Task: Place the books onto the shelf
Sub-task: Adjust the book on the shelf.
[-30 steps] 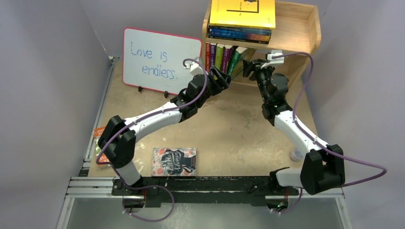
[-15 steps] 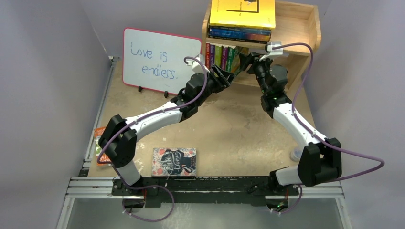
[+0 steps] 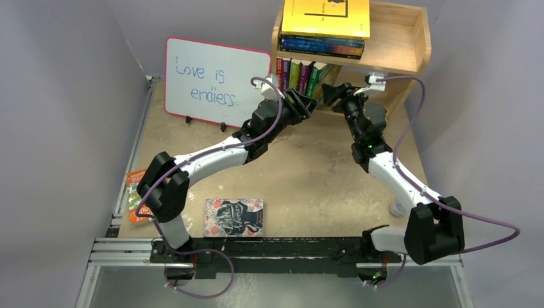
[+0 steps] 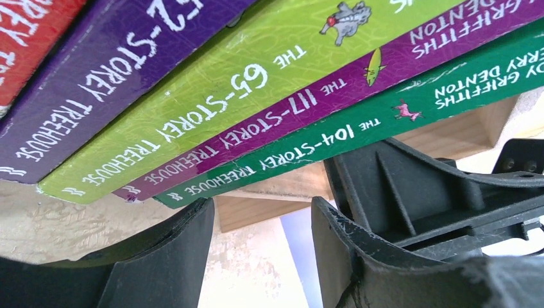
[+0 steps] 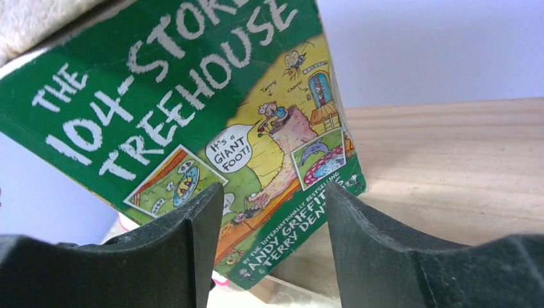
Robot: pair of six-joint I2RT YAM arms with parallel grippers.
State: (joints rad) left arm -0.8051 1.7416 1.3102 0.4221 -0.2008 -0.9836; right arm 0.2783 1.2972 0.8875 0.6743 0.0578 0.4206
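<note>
**Two claws at the row of books**

Grey walls stand around a sandy desk [image 3: 308, 173]. At the back of it is the wooden shelf [image 3: 410, 45]. On its top board lies a pile of books [image 3: 324, 43] with a big yellow book [image 3: 326, 16] on top. On the lower board a row of books stands on end, tipped a little: a red book [image 4: 25, 38], a purple book [image 4: 109, 83], a light green book [image 4: 212, 96], a plum book [image 4: 321, 96] and a dark green book [image 4: 359, 128].

Left of the shelf stands a white board [image 3: 215, 80] with a pink edge. It says "Love is endless."

The left claw [image 3: 306, 104] is at the front of the row. In its wrist view the two fingers [image 4: 160, 263] are apart, just under the dark green book. Nothing is between them.

The right claw [image 3: 329, 93] is at the right end of the row. In its wrist view its fingers [image 5: 186, 250] are apart too, right up near the cover of the dark green book. I cannot tell if they touch it.

Two more books lie on the desk, well apart from the shelf. A flowery book [image 3: 233, 217] lies flat near the front edge. An orange book [image 3: 135, 199] lies at the left edge, partly hidden by the left arm.
</note>
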